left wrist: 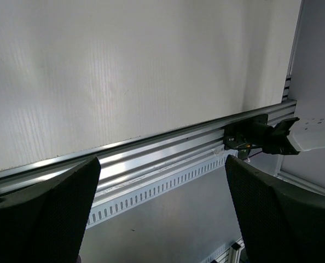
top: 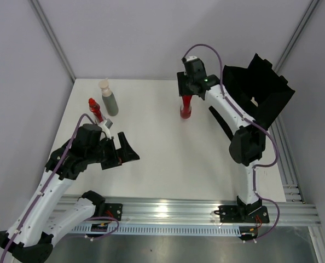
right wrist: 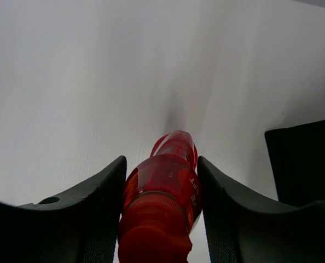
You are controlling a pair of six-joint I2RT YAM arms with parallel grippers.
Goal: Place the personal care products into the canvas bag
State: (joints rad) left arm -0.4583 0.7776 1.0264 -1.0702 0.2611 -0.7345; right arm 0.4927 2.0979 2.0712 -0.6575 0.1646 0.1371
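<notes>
**Red bottle gripped, outside the bag**

Your right end effector [top: 187,87] is clenched on the red bottle [top: 185,107], held upright above the tabletop [top: 162,159], left of the black bag [top: 266,90]. Your left end effector [top: 124,149] hangs released, fingers wide apart. The grey-green bottle [top: 109,99] and red-capped bottle [top: 95,109] stand just beyond it, side by side.

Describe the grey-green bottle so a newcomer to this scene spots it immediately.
Look to the far-left corner of the white table, where two small bottles sit close together. The grey-green bottle is the taller one, farther back, with a cream cap; its neighbour, the red-capped bottle, is smaller and red.
</notes>
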